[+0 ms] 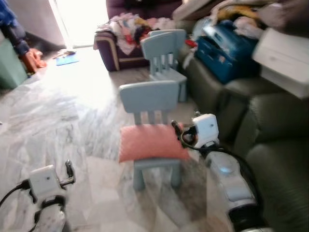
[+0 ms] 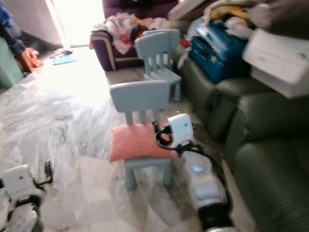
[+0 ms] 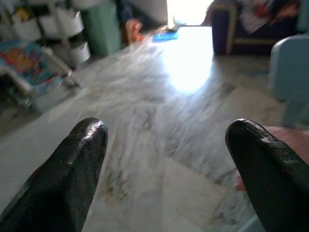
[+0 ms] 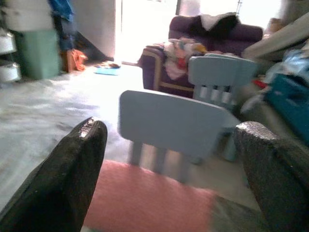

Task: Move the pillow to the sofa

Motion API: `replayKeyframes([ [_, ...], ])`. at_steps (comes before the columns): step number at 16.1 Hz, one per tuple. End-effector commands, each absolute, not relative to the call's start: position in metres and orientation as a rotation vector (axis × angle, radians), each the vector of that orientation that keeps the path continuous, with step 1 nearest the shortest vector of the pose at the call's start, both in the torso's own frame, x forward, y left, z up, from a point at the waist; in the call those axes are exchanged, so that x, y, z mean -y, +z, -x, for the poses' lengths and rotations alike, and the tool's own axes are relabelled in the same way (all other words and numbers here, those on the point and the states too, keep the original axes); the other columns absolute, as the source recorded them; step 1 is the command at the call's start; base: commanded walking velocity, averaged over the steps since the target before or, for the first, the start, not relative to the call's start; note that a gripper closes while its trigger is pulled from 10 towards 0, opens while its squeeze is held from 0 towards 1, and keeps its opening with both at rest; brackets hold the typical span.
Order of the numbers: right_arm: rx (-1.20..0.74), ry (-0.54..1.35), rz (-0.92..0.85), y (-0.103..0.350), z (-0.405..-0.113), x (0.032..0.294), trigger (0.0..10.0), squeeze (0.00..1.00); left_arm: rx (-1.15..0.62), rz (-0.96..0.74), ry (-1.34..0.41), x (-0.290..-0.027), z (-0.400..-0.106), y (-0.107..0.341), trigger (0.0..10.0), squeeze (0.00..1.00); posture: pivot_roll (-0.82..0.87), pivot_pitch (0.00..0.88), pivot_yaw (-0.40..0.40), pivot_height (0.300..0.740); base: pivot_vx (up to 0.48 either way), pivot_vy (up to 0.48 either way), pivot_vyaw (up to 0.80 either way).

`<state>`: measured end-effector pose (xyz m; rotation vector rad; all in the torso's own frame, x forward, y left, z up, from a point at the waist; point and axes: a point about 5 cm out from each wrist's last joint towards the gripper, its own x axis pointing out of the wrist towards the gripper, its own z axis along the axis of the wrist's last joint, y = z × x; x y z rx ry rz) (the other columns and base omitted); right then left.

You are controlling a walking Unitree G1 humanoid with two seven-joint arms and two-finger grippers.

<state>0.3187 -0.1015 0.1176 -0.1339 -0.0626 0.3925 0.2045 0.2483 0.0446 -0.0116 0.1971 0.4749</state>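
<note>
A salmon-pink pillow [image 1: 149,142] lies flat on the seat of a small light-blue chair [image 1: 148,96] in the middle of the floor. My right gripper [image 1: 177,131] hovers at the pillow's right edge, open, with the pillow [image 4: 149,205] low between its fingers and nothing held. Low at the left, my left gripper [image 1: 71,173] is open over the marble floor; a bit of the pillow [image 3: 289,137] shows beside one finger. The dark green sofa [image 1: 277,159] runs along the right, close to the chair.
A second blue chair [image 1: 165,55] stands behind the first. Blue bags [image 1: 224,50], white boxes [image 1: 282,60] and clothes cover the sofa's far end. A purple sofa [image 1: 116,55] piled with laundry stands at the back. A green bin stands far left.
</note>
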Motion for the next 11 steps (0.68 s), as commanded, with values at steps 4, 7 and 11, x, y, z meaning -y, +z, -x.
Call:
replayKeyframes([
  [4,-0.101,0.159,0.148,0.081,-0.318,0.151,10.0,0.0,-0.297,0.023,0.253,-0.234,-0.194,0.031,10.0,0.0,-0.12,0.017,0.063,0.74,0.0,0.0,0.0],
  [7,-0.117,0.165,0.177,0.08,-0.31,0.165,10.0,0.0,-0.339,-0.021,0.149,-0.228,-0.18,0.03,10.0,0.0,-0.11,0.024,0.053,0.74,0.0,0.0,0.0],
  [11,-0.15,0.209,0.21,0.087,-0.283,0.19,10.0,0.0,-0.338,-0.063,0.118,-0.231,-0.166,0.036,10.0,0.0,-0.14,0.015,0.077,0.74,0.0,0.0,0.0],
])
